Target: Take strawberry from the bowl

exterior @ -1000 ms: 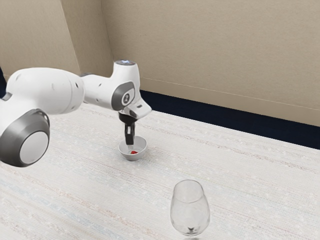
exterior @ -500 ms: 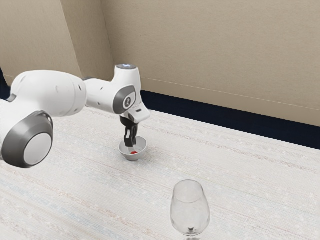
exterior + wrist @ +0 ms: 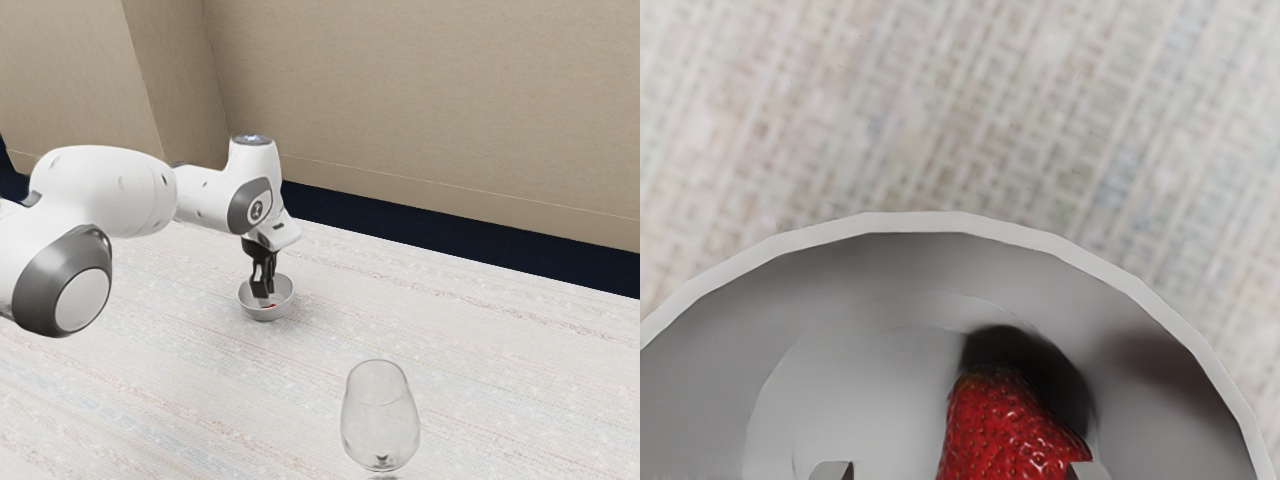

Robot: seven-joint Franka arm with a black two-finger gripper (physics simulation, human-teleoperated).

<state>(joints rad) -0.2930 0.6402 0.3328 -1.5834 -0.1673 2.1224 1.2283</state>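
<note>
A gripper [image 3: 265, 292] reaches into a bowl [image 3: 266, 314], fingers well apart and grasping nothing, astride the strawberry [image 3: 998, 430] lying inside; the approach looks nearly complete, grip and removal remaining.

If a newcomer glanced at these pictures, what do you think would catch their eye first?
Probably the bright red strawberry, lying inside the pale grey bowl in the wrist view. In the exterior view, it would likely be the white arm coming in from the left, its black gripper open and lowered into the bowl, then the clear wine glass near the lower edge.
</note>
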